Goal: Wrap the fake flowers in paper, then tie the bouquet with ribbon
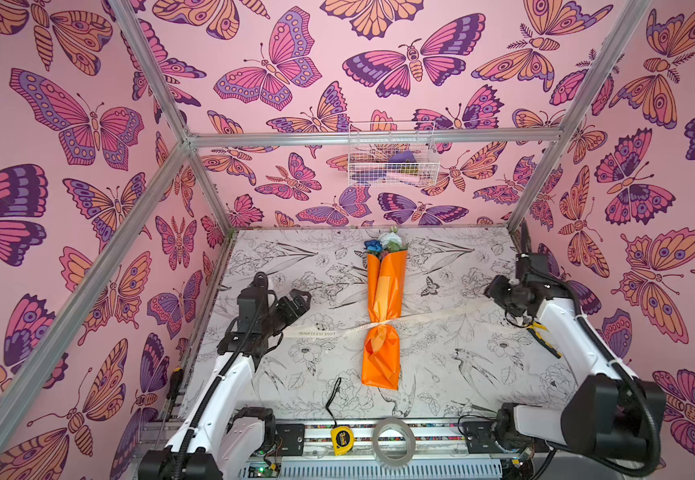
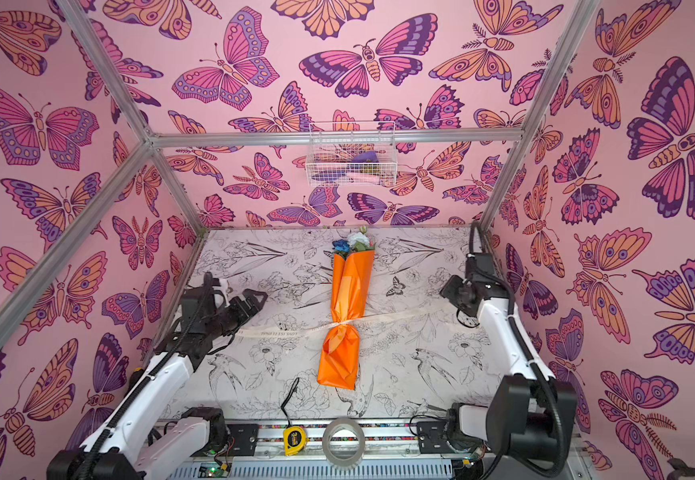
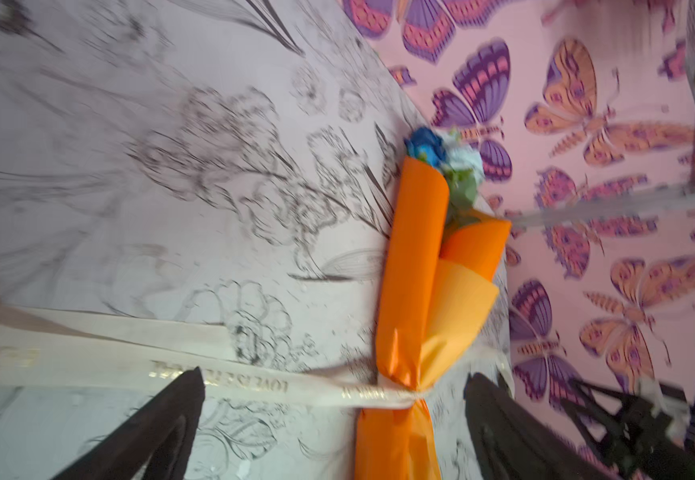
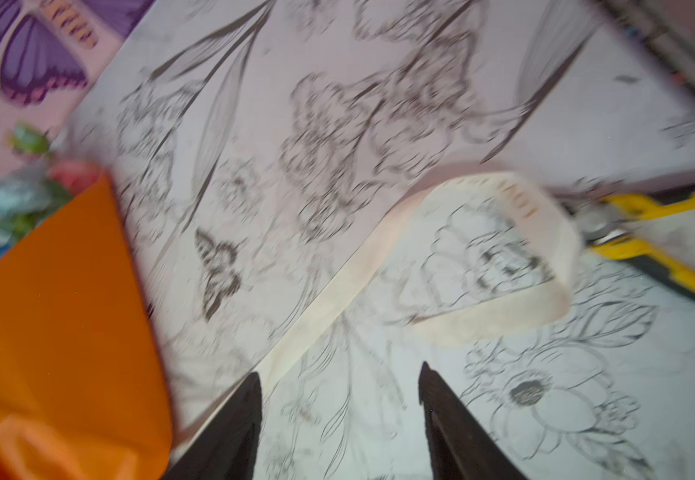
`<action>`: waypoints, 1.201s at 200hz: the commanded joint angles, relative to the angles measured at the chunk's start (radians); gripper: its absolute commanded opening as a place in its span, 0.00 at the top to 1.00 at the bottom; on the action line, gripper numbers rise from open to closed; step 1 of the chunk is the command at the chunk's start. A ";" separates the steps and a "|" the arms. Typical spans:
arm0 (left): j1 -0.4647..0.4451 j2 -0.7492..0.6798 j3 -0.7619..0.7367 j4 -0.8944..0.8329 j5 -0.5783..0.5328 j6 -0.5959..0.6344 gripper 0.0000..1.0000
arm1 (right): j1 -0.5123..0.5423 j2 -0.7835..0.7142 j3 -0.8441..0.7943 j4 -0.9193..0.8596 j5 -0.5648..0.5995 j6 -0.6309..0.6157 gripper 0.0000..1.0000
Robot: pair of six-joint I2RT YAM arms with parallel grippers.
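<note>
tape measure: one, yellow (image 1: pixel 342 439), parked on the near rail at 6 o'clock, with its black cord flopped onto the table (image 1: pixel 279 399)
tape roll: one (image 1: pixel 393 444), just beside the tape measure on its 3 o'clock side
arms: two, white, coming in from roughly 7 and 5 o'clock
bouquet: one (image 1: pixel 382 299), lying flat mid-table along the 6-to-12 line, with the closed end at 6 and the blooms at 12
paper: one orange sheet (image 2: pixel 339 361), pinched in tight at the waist
ribbon: one, cream with gold lettering (image 1: pixel 320 333), knotted round that waist. One tail runs to 9 o'clock and one to 3. The 3 o'clock tail curls into a loop (image 4: pixel 503 257).
left claw: (image 1: pixel 300 300) sits at about 10 o'clock from the knot, spread really wide with nothing in it. In its wrist view (image 3: pixel 336 374) the ribbon just runs past behind the fingers.
right claw: (image 1: pixel 492 291) at about 2 o'clock from the knot, parted but less wide than the left one, and also empty (image 4: pixel 340 369). The ribbon slips by next to one finger.
pliers: one yellow-handled pair (image 1: pixel 543 337) at 3 o'clock, just beside the ribbon loop
flower heads: I count one blue (image 1: pixel 374 246) and one white (image 1: pixel 391 239). A pinkish one (image 4: pixel 73 174) is blurry.
basket: one wire basket (image 1: pixel 393 160) on the back wall at 12 o'clock. Its contents are too small to tell.
</note>
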 commanded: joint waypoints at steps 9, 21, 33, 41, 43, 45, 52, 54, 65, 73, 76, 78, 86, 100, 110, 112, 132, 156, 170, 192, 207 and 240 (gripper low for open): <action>-0.197 0.053 0.032 -0.071 0.088 0.097 0.01 | 0.262 -0.110 -0.113 -0.099 0.042 0.082 0.38; -0.296 0.087 0.052 -0.081 0.072 0.126 0.01 | 0.381 -0.131 -0.154 -0.099 0.058 0.142 0.38; -0.381 0.128 0.078 -0.090 0.054 0.157 0.01 | 0.493 -0.135 -0.186 -0.078 0.062 0.207 0.38; -0.431 0.155 0.095 -0.096 0.046 0.177 0.01 | 0.567 -0.127 -0.206 -0.055 0.058 0.244 0.38; -0.442 0.160 0.099 -0.098 0.044 0.181 0.01 | 0.584 -0.125 -0.210 -0.050 0.056 0.254 0.38; -0.453 0.168 0.104 -0.099 0.042 0.186 0.01 | 0.602 -0.121 -0.213 -0.041 0.055 0.261 0.38; -0.490 0.191 0.117 -0.101 0.038 0.201 0.01 | 0.658 -0.105 -0.219 -0.021 0.054 0.288 0.38; -0.497 0.197 0.121 -0.103 0.036 0.207 0.01 | 0.678 -0.098 -0.219 -0.016 0.054 0.296 0.38; -0.536 0.232 0.133 -0.110 0.027 0.224 0.01 | 0.757 -0.066 -0.215 0.008 0.059 0.327 0.38; -0.555 0.254 0.138 -0.112 0.021 0.225 0.01 | 0.809 -0.038 -0.207 0.019 0.057 0.342 0.37; -0.560 0.263 0.139 -0.112 0.019 0.225 0.01 | 0.825 -0.024 -0.203 0.023 0.055 0.345 0.37; -0.564 0.270 0.140 -0.110 0.018 0.227 0.01 | 0.834 -0.016 -0.200 0.024 0.052 0.349 0.37; -0.575 0.291 0.145 -0.111 0.016 0.231 0.01 | 0.870 0.016 -0.192 0.040 0.047 0.359 0.37; -0.593 0.349 0.159 -0.110 0.017 0.246 0.01 | 0.918 0.072 -0.178 0.073 0.032 0.366 0.37; -0.604 0.366 0.170 -0.110 0.022 0.255 0.01 | 0.947 0.109 -0.166 0.097 0.019 0.369 0.37; -0.608 0.369 0.171 -0.110 0.021 0.257 0.01 | 0.951 0.117 -0.164 0.103 0.018 0.370 0.37; -0.620 0.384 0.179 -0.111 0.027 0.268 0.01 | 0.992 0.172 -0.141 0.147 0.006 0.373 0.37; -0.623 0.390 0.153 -0.110 0.030 0.272 0.03 | 1.016 0.214 -0.116 0.156 0.002 0.368 0.38; -0.622 0.400 0.128 -0.111 0.024 0.269 0.11 | 1.020 0.221 -0.105 0.140 0.008 0.364 0.38; -0.622 0.426 0.089 -0.110 0.023 0.260 0.23 | 1.019 0.210 -0.089 0.109 0.027 0.355 0.37; -0.623 0.437 0.072 -0.110 0.030 0.256 0.28 | 1.019 0.197 -0.087 0.107 0.034 0.352 0.37; -0.622 0.446 0.058 -0.110 0.039 0.253 0.41 | 1.020 0.200 -0.114 0.163 -0.001 0.363 0.37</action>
